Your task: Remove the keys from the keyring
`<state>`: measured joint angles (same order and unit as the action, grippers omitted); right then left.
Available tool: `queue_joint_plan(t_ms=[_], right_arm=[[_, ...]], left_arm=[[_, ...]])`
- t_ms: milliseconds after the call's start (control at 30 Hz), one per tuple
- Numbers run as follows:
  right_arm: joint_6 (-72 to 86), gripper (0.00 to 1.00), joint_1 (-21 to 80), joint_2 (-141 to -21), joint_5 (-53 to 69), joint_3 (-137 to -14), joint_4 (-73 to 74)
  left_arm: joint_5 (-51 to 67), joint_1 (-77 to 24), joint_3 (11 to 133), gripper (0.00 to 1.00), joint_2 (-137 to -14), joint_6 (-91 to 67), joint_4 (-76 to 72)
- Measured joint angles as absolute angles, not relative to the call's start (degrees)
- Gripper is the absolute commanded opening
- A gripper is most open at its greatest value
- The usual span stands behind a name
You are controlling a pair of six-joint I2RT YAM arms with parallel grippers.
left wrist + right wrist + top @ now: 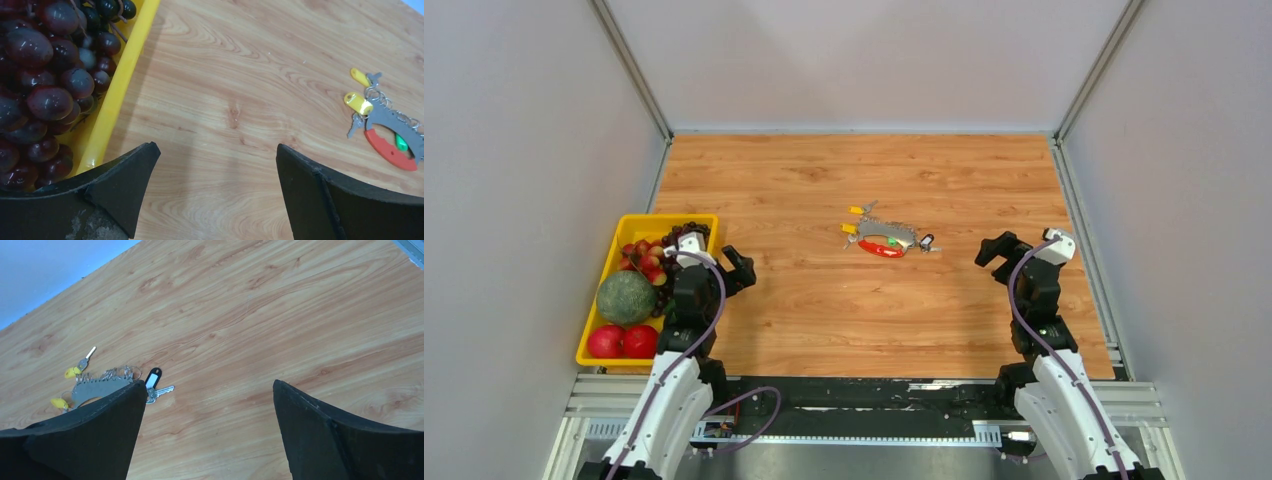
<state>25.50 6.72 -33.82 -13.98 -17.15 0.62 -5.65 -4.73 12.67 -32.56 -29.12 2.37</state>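
The keyring (886, 240) lies mid-table: a grey metal piece with small rings and a curved red clip (882, 249). Two yellow-headed keys (852, 220) sit at its left end, a green head (892, 241) inside the curve, and a key with a black tag (926, 243) at its right end. My left gripper (729, 265) is open and empty, well left of it. My right gripper (996, 250) is open and empty, to its right. The left wrist view shows the red clip (387, 150) and yellow keys (358, 103) far right of the gripper (216, 146). In the right wrist view, the grey piece (97, 387) and black-tagged key (153, 377) lie by the left finger of the gripper (209, 382).
A yellow tray (649, 222) at the table's left edge holds a green melon (626, 297), red fruit (622, 341) and dark grapes (686, 236), close beside my left gripper. Its rim (127, 75) and grapes (45, 75) fill the left of the left wrist view. Grey walls enclose three sides.
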Motion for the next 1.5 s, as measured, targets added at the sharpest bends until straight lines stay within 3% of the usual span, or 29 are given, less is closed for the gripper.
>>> queue_joint_plan(t_ms=[333, 467, 667, 967, 1200, 1500], right_arm=[[27.0, 0.99, 6.7, -33.8, -15.0, -17.1, 1.5], [26.9, 0.86, 6.7, -36.2, -11.8, -18.4, 3.2], [25.7, 0.73, 9.0, -50.3, -6.3, -25.9, 3.2], [22.4, 0.54, 21.6, -77.1, -6.6, -39.7, 2.1], [21.5, 0.47, 25.0, -91.9, -7.7, -47.0, 1.9], [19.3, 0.48, 26.4, -99.7, -11.3, -53.2, 1.9]], left_arm=[[-10.3, -4.7, 11.4, 1.0, -28.1, -32.5, 2.5], [-11.5, -4.7, 10.2, 1.0, -26.6, -33.4, 2.5], [-11.0, -4.7, 9.7, 1.0, -25.9, -33.7, 2.4], [-7.8, -4.7, 9.7, 1.0, -26.2, -33.8, 2.2], [-5.8, -4.7, 9.7, 1.0, -26.2, -33.7, 0.6], [-4.5, -4.7, 9.7, 1.0, -26.9, -33.7, -0.3]])
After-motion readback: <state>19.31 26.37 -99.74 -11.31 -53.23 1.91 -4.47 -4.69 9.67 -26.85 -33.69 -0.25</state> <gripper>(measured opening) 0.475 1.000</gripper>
